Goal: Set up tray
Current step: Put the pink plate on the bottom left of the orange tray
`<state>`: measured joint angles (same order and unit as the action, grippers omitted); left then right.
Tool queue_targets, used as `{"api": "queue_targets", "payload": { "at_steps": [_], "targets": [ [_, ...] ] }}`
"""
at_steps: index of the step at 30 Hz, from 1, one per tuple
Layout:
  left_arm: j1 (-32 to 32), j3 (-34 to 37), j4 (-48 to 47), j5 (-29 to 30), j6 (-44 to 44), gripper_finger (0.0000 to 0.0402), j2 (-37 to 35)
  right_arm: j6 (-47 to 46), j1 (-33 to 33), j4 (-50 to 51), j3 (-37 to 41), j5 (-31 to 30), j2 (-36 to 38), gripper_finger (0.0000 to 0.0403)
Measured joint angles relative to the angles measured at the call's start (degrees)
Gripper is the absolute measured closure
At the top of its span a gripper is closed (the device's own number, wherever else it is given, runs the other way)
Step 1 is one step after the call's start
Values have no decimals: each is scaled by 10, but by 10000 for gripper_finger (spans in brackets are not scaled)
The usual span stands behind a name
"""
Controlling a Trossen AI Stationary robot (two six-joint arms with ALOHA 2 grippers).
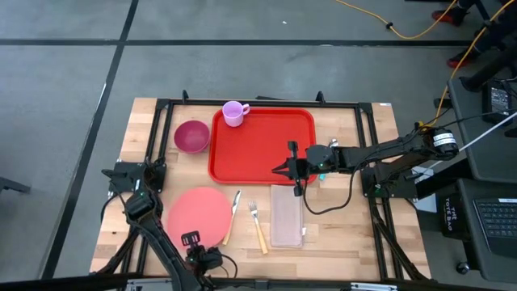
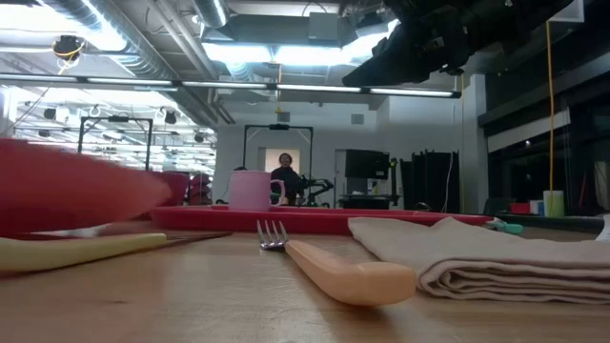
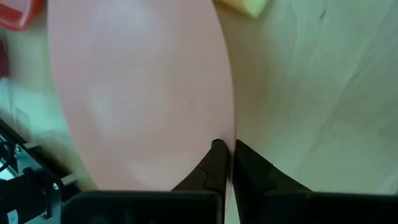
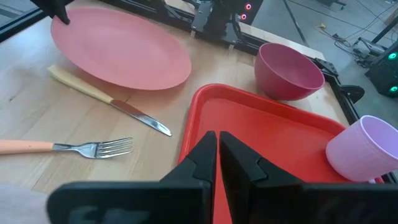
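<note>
The large red tray (image 1: 262, 149) lies flat at the table's middle, with a pale pink cup (image 1: 234, 113) standing in its far left corner. My right gripper (image 1: 284, 169) (image 4: 217, 140) is shut and hovers over the tray's near right part, raised well above the table in the low view. The round pink plate (image 1: 199, 214) (image 4: 121, 50) sits near the table's near left side. My left gripper (image 1: 194, 241) (image 3: 227, 148) is shut on its near rim. In the low view the plate (image 2: 76, 186) stands tilted, near side raised. My left gripper pinches the pink plate's near rim (image 3: 231, 134) between its two fingers, coming from the table's near side. The plate is tilted, its held side raised and its far side down by the table.
A dark pink bowl (image 1: 191, 136) stands left of the tray. A knife (image 1: 232, 217), a fork (image 1: 257, 226) and a folded pale napkin (image 1: 287, 214) lie side by side near of the tray, right of the plate. A black frame borders the table.
</note>
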<state>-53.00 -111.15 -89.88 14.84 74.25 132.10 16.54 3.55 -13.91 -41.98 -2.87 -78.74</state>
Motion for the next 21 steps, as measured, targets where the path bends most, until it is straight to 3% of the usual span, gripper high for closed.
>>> {"api": "queue_targets", "payload": {
  "at_steps": [10, 21],
  "targets": [
    [24, 0, 0, 67, -59, 400, -31, 0, 0, 0, 0, 0, 0, 377],
    [31, 0, -1, 89, -64, 400, -53, -15, 0, 1, 0, 1, 0, 377]
  ]
}}
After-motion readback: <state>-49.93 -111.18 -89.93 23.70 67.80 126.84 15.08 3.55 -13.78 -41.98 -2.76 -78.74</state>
